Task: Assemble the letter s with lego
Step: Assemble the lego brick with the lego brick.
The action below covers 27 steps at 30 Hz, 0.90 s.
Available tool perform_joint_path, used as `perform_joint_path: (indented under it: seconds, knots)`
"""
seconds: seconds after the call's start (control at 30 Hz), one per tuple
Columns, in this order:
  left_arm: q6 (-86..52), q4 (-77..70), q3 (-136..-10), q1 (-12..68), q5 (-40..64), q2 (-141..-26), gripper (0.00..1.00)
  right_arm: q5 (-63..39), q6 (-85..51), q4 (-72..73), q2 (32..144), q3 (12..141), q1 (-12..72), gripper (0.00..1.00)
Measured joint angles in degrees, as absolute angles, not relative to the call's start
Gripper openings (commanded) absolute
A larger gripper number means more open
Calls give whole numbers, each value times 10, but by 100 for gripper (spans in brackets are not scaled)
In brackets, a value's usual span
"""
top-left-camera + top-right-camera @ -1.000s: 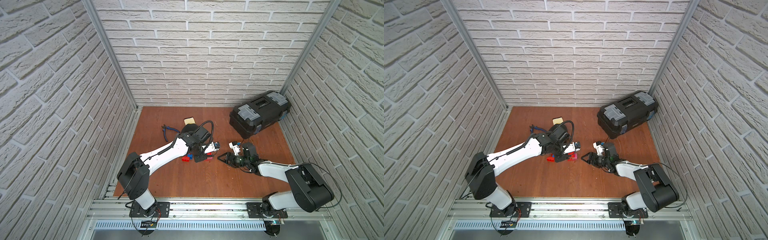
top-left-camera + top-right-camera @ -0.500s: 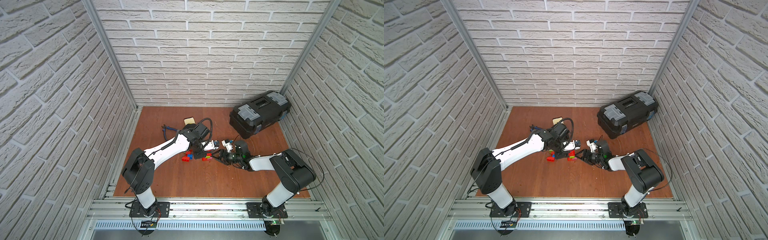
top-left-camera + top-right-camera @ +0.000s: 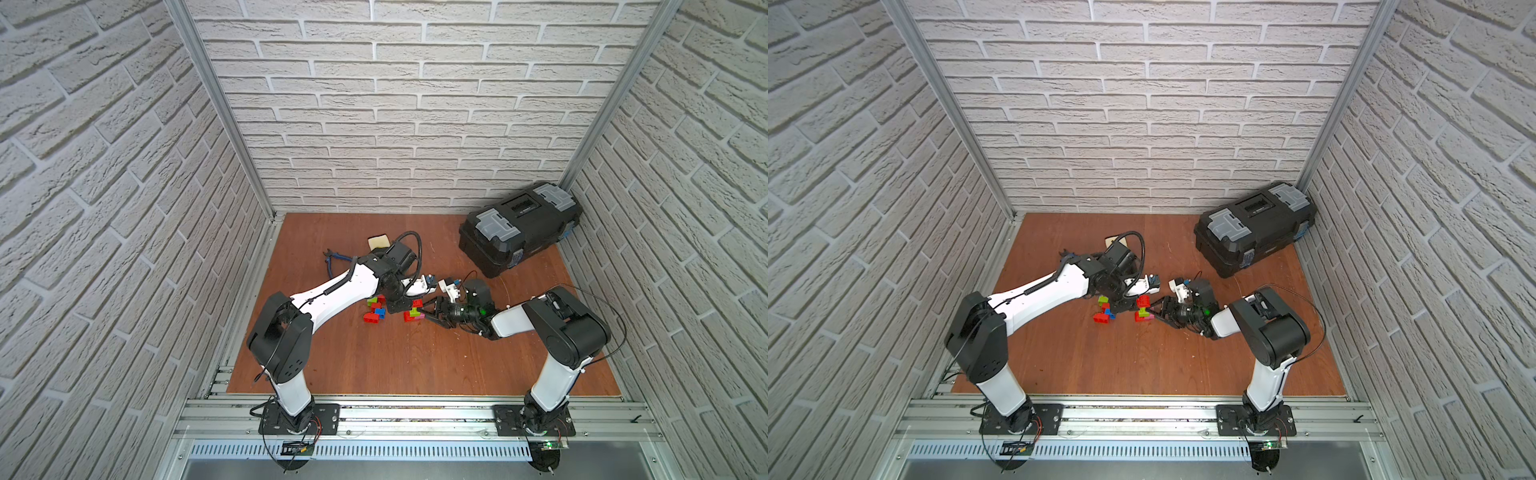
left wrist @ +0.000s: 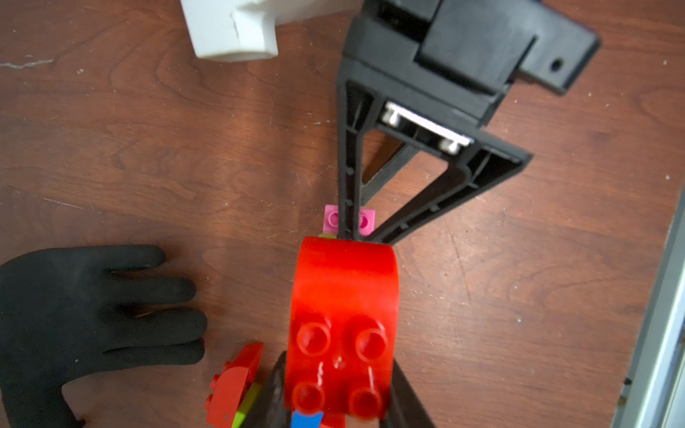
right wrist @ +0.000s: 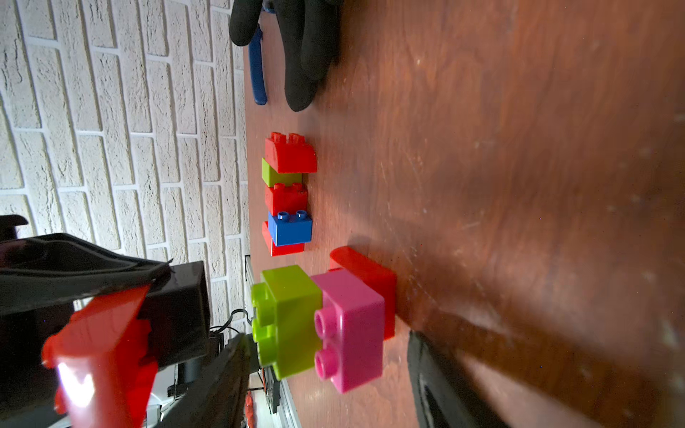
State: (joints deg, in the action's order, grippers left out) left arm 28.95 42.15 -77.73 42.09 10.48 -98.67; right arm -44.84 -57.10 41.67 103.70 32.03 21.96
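In both top views the left arm stretches from its base at 7 o'clock across the brown wooden table (image 3: 374, 361) to the centre, its wrist bent down. The left hand (image 3: 409, 306) is pinching a red curved plastic brick (image 3: 417, 303) clear of the table. The right arm, based at 5 o'clock, folds at the elbow and lays its forearm low, pointing toward 9 o'clock. The right hand (image 3: 423, 312) meets a stack of red, lime-green and pink plastic bricks (image 3: 412, 316) at the centre. A cluster of red, green and blue plastic bricks (image 3: 375, 309) lies at 9 o'clock of that stack. A black plastic toolbox with grey latches (image 3: 519, 226) sits at 1 o'clock.

The left wrist view shows the left hand's fingers (image 4: 404, 400) clamping the red curved plastic brick (image 4: 343, 296), studs toward the camera. A black rubbery glove (image 4: 92, 315) lies flat nearby.

In the right wrist view the right hand's fingers (image 5: 437, 378) stand spread either side of the lime-green brick (image 5: 287, 318) and the pink brick (image 5: 350, 329), with a gap on the pink side.
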Motion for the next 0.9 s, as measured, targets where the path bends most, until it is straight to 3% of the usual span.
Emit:
perform_joint_path:
  seconds: [0.9]
  knots:
    - [289, 399, -777, 411, 120, -1021, 19, -469, -566, 456, 1065, 321, 215, 63]
